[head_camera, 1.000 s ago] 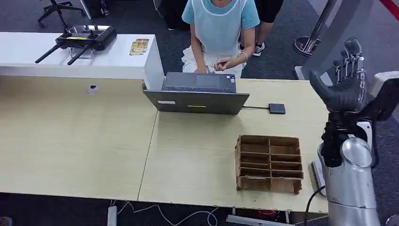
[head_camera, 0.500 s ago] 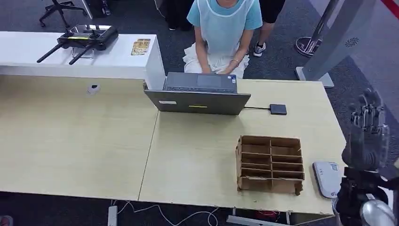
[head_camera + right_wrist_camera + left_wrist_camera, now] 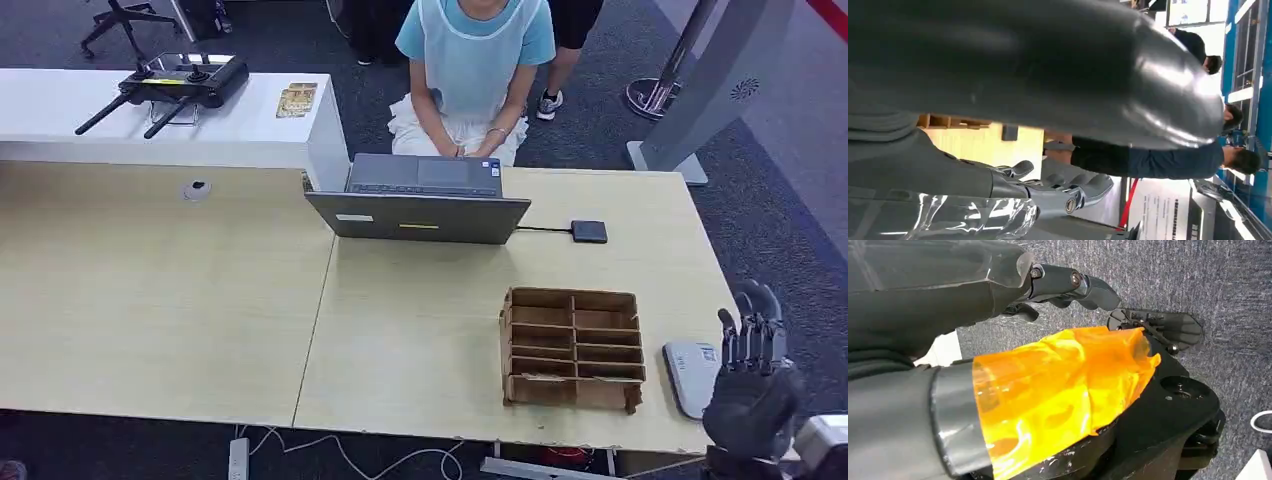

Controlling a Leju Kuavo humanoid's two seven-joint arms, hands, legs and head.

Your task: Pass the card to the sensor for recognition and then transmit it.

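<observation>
Card reader (image 3: 690,378) sits untouched on your tabletop (image 3: 420,330); your right hand (image 3: 752,395) hovers beside it, fingers apart and empty, so nothing is scanned yet.

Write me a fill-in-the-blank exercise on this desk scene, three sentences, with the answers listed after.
1. The cardboard organizer stands on the table between the laptop and the table's ____ edge.
2. The right hand hovers beside the white ____ at the table's right edge.
3. A cable joins the laptop to a small ____ pad.

Missing words: near; device; black
</observation>
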